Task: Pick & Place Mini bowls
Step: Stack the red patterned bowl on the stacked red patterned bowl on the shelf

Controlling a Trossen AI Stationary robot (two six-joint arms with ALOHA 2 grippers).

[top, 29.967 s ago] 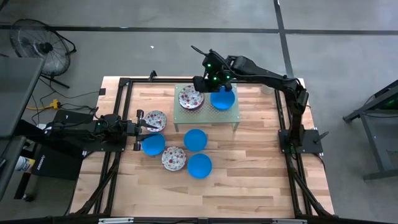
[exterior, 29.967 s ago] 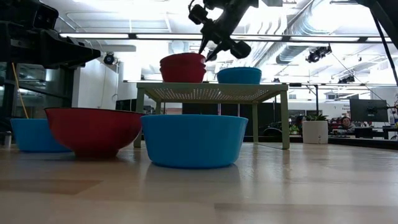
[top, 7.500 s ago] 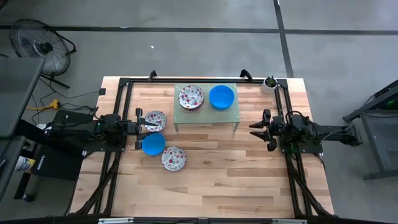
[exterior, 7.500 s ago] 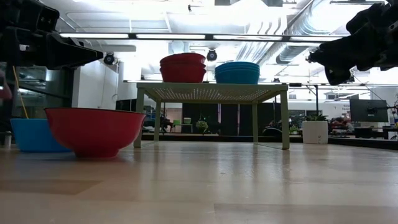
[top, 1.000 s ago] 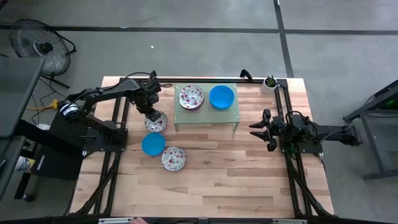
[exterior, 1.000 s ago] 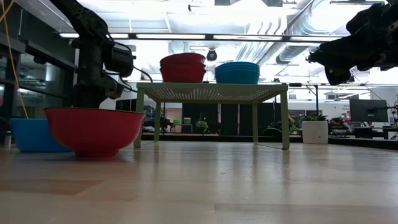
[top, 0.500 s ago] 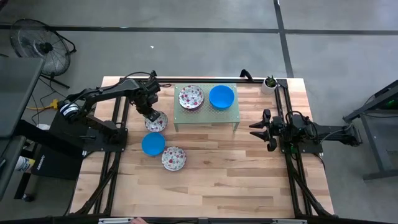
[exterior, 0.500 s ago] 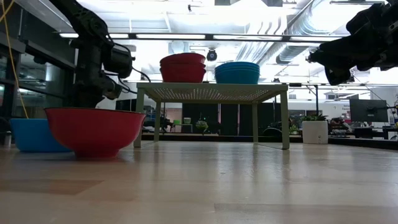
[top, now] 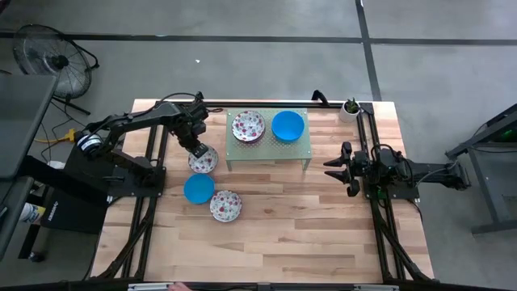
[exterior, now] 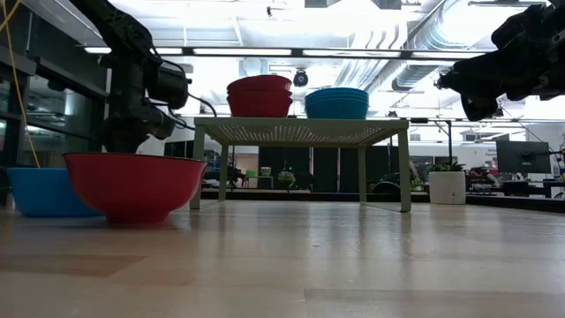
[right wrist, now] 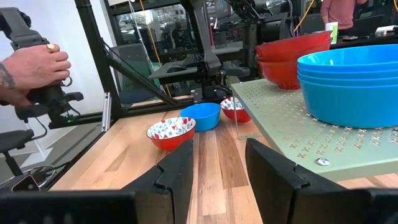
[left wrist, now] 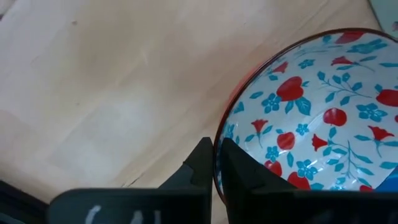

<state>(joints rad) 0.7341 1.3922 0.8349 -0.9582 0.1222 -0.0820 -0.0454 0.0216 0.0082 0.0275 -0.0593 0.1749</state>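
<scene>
My left gripper (top: 194,149) reaches down to a floral mini bowl (top: 203,160), white inside with red and blue flowers and red outside, which stands on the table left of the pale green stand (top: 268,144); it is shut on the bowl's rim. A blue mini bowl (top: 199,187) and another floral one (top: 225,205) rest on the table nearer the front. On the stand sit a stack of floral bowls (top: 248,126) and a stack of blue bowls (top: 288,125). My right gripper (top: 331,168) waits open at the table's right side. My left gripper pinches the floral bowl's rim (left wrist: 219,144) on its far-left part, one finger (left wrist: 242,169) inside the bowl and the other finger (left wrist: 198,167) outside. The fingers come from above, pointing down. The bowl stands upright with its base on the table.
The stand's near edge and leg (top: 229,166) are close to the held bowl's right. A small potted plant (top: 350,107) stands at the far right corner. Bare wood (top: 291,234) spreads across the table's front. A person's hand (right wrist: 31,65) shows beyond the table.
My left gripper has shut on the floral bowl's rim while staying in place over it. The bowl has not moved.
</scene>
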